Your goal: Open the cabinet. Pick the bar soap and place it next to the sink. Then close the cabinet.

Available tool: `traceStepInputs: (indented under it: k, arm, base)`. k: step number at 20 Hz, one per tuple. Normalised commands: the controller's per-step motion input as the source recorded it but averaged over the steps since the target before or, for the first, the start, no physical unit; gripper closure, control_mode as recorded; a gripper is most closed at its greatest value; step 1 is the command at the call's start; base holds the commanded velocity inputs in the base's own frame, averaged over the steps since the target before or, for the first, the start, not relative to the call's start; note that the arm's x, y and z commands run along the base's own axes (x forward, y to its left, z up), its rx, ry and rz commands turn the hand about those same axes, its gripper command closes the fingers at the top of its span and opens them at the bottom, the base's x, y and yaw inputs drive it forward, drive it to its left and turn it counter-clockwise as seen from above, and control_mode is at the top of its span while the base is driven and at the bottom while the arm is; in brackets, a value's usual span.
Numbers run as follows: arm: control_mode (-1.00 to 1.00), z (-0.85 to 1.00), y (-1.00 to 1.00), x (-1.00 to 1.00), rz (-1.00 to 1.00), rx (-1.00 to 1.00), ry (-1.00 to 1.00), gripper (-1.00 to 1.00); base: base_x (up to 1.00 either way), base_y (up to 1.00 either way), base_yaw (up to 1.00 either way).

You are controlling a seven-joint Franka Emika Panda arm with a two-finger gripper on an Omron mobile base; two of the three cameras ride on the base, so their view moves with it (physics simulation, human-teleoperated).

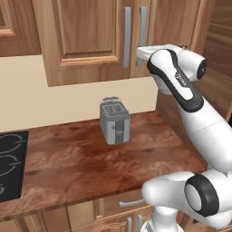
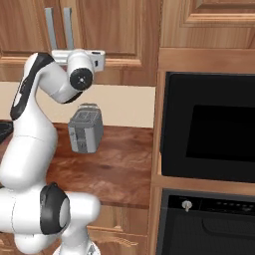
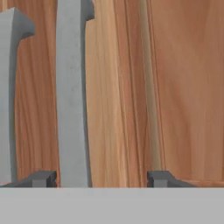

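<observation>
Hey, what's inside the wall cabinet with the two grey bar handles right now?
Nothing inside can be seen: both doors of the cabinet are shut, covering its contents. Visible are the wood fronts and handles, with the end effector open close to the right handle.

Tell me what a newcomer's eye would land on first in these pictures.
The white arm reaches up to the brown wall cabinet, whose two doors are closed. Its gripper is right at the doors, jaws apart, with the right door's grey bar handle standing between the fingertips, close to the left one. Below on the wooden counter stands a grey toaster, and a black oven fills the tall unit to the right.
</observation>
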Motion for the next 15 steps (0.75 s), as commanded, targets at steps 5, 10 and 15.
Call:
traceStepInputs:
  k: [5,10,15]
  arm:
    - [-1.00,0.00,0.00,0.91,-0.02,0.00,0.05,-1.00]
    - [-1.00,0.00,0.00,0.76,-0.01,0.00,0.05,-1.00]
    - [-1.00,0.00,0.00,0.68,-0.01,0.00,0.05,-1.00]
  base:
    - [0.00,0.00,0.00]
    - [0.00,0.00,0.00]
    - [0.00,0.00,0.00]
